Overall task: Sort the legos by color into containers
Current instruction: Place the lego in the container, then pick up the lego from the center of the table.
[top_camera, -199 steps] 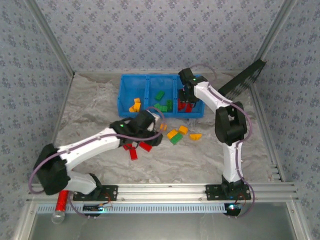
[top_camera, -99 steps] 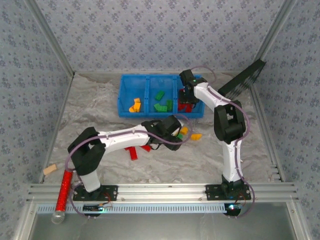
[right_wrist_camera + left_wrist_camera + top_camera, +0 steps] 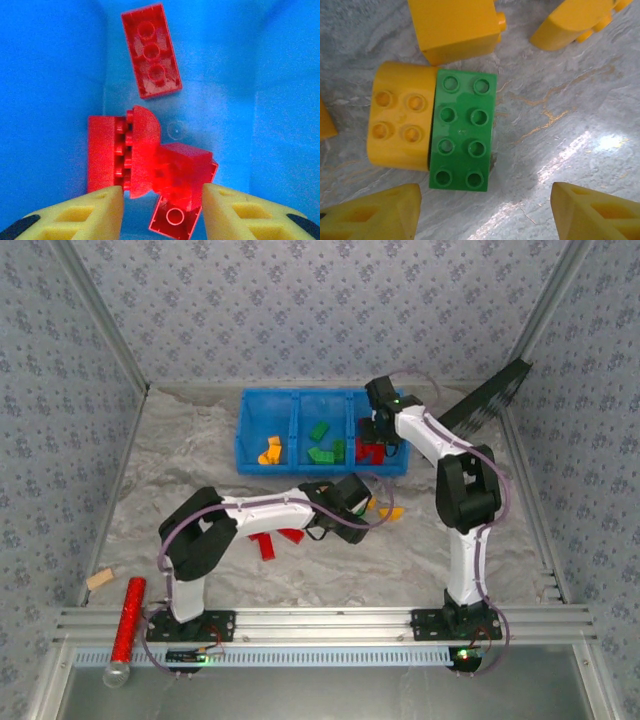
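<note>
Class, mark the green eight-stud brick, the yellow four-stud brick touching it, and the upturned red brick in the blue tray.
green brick (image 3: 465, 131), left wrist view, middle of studded top.
yellow brick (image 3: 399, 119), left wrist view, between its four studs.
red brick (image 3: 151, 50), right wrist view, hollow underside.

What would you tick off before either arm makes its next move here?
1. Left gripper open: ok, its fingers stand wide apart.
2. Green brick lined up between those fingers: ok, roughly.
3. Green brick standing alone: not ok, a yellow brick touches its side.
4. Right gripper holding nothing: probably ok. Its jaws are parted, with a gap between one finger and the blurred red brick.
5. Right gripper over the red pile: ok, other red bricks lie below it.
6. Room for green in the tray: ok, the middle compartment holds few bricks.
</note>
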You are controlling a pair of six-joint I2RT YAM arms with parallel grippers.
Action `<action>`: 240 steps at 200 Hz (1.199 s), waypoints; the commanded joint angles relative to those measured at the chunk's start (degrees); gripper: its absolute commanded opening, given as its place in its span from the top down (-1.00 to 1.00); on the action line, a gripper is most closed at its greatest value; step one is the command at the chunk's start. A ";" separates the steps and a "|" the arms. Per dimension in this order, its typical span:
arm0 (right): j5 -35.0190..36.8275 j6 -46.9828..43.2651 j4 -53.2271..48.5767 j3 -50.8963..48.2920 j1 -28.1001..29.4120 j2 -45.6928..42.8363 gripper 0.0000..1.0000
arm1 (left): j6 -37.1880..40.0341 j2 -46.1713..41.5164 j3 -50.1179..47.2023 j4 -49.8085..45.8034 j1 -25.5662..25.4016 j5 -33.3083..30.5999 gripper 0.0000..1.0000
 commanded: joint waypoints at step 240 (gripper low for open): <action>0.46 -1.28 2.47 -21.19 -0.78 -25.32 0.03 | -3.58 2.32 3.17 -6.81 1.49 0.15 0.70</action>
